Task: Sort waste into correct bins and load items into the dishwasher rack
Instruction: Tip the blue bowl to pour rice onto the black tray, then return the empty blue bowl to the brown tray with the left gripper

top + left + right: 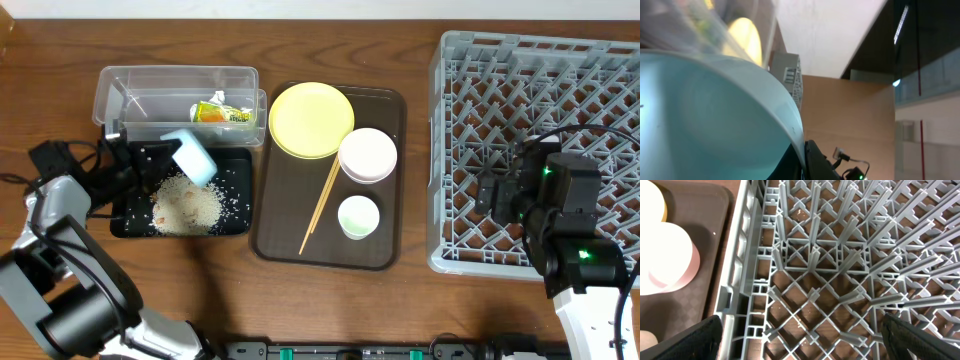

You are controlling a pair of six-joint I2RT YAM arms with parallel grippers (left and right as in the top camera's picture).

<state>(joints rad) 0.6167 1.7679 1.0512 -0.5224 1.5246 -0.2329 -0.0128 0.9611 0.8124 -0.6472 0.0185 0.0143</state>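
Note:
My left gripper [163,150] is shut on the rim of the light blue bowl [191,157] and holds it tilted over the black tray [232,222]. The bowl fills the lower left of the left wrist view [715,115]. White rice scraps [186,205] lie piled in that tray. The yellow-green wrapper [222,113] lies in the clear container [150,85]. The yellow plate [311,120], white bowl [368,155], small white cup [358,217] and chopsticks [322,203] sit on the brown serving tray [280,215]. My right gripper [497,195] hangs open and empty over the grey rack [540,90], near its left wall [735,280].
The right wrist view shows the white bowl [667,257] on the brown tray [700,220] just left of the rack. Cables lie by the left arm's base [60,160]. Bare wooden tabletop [300,310] runs along the front.

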